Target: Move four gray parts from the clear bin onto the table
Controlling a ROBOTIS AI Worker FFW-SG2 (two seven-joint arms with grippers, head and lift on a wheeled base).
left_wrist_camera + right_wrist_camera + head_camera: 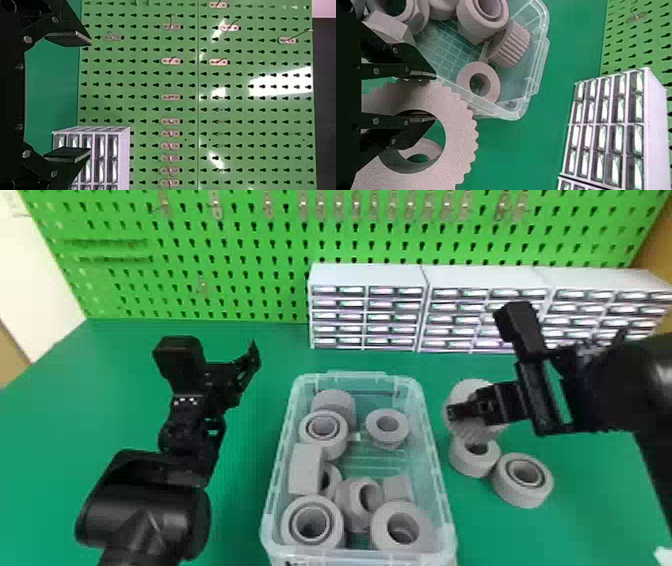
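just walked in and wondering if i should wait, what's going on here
The right gripper has its fingers around the rim of a big toothed gray ring, one of them in its hole, to the right of the clear bin. Two other gray rings are on the green table there, and more parts are in the bin. The left gripper is open and empty.

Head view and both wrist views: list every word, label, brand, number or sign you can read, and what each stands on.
No text can be read.
Clear bin: no readable labels.
White drawer cabinets: no readable labels.
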